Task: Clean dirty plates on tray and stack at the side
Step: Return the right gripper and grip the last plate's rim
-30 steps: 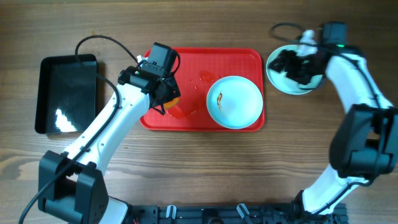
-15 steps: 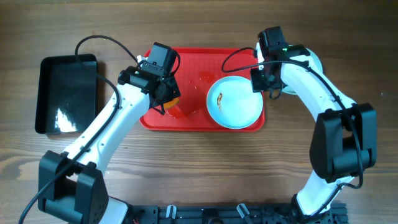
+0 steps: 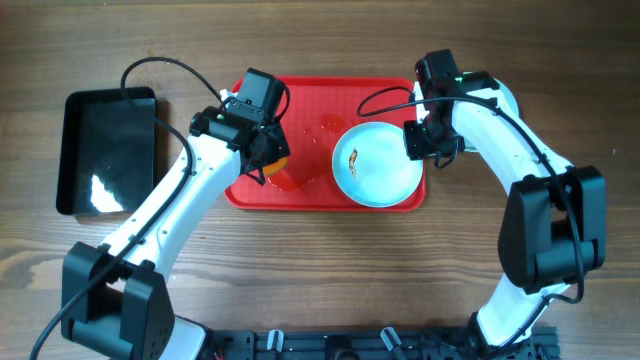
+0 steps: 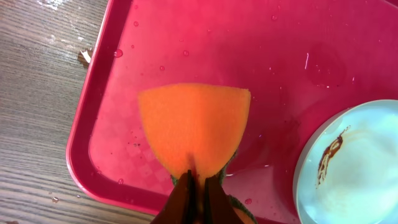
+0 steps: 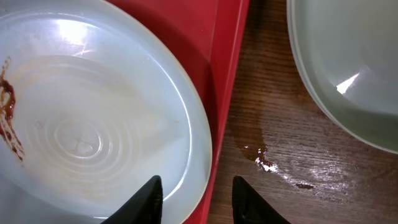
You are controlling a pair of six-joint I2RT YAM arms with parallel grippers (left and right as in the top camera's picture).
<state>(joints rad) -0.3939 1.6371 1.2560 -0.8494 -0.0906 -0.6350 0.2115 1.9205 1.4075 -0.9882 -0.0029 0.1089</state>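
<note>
A pale-blue plate (image 3: 377, 164) with a brown smear lies on the right half of the red tray (image 3: 312, 92); it also shows in the right wrist view (image 5: 93, 118) and in the left wrist view (image 4: 354, 168). My left gripper (image 3: 272, 162) is shut on an orange sponge (image 4: 194, 127) held just above the tray's left half (image 4: 205, 43). My right gripper (image 3: 424, 142) is open, its fingers (image 5: 196, 196) straddling the plate's right rim and the tray's rim (image 5: 225, 93). Stacked plates (image 5: 348, 68) sit on the table right of the tray, mostly hidden by my right arm in the overhead view.
A black tray lies at the far left of the wooden table. Water drops lie on the red tray and a wet patch (image 5: 267, 162) marks the table between the tray and the stacked plates.
My right arm swung left from the stacked plates to the tray's right edge, then dropped slightly over the smeared plate's rim. The left arm and the sponge have not moved.
</note>
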